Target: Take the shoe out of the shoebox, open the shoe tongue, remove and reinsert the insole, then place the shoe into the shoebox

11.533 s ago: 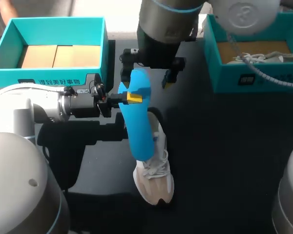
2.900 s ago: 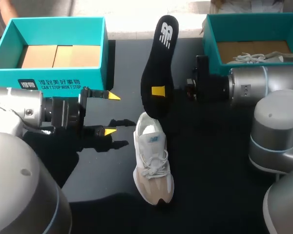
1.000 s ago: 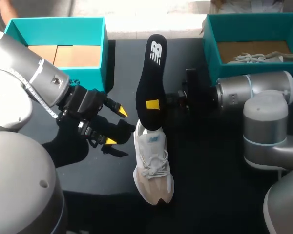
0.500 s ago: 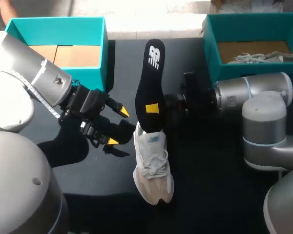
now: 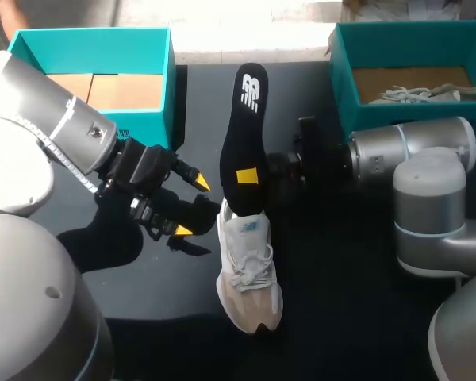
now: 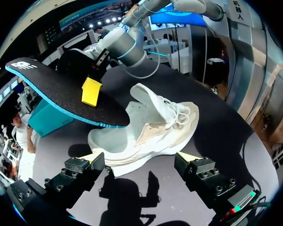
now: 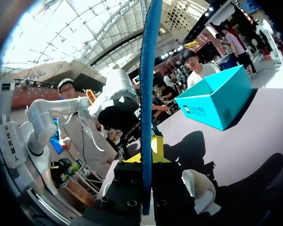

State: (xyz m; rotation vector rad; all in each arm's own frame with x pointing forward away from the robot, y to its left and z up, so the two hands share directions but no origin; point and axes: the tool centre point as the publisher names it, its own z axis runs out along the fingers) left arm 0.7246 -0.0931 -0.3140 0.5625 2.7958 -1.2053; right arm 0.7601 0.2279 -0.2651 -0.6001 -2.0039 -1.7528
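Since 2.9 s ago the left arm has swung in and its gripper has tilted toward the shoe's heel, while the insole has dropped closer to the shoe; nothing visibly shifts over the last half second. Head view: right gripper [image 5: 250,176] pinches the black insole [image 5: 244,135] near its lower part, holding it on a slant with its lower end over the heel opening of the white and beige shoe [image 5: 250,266]; contact there cannot be judged. Shoe stands on its sole on the dark table [image 5: 349,262], outside both boxes, between the left shoebox [image 5: 95,119] and the right shoebox [image 5: 357,103]. Left gripper [image 5: 190,205] sits just beside the heel with fingers spread, touching nothing. Left wrist view: left gripper [image 6: 139,157] is wide apart, with the shoe [image 6: 151,129] ahead of it and the insole [image 6: 61,96] hanging above the heel opening, one yellow finger [image 6: 91,91] of the right gripper pressed on it. Right wrist view: right gripper [image 7: 146,157] is clamped on the insole [image 7: 147,94], seen edge-on, blue side showing; shoe heel [image 7: 198,188] lies just beside the gripper, left shoebox [image 7: 214,99] beyond.
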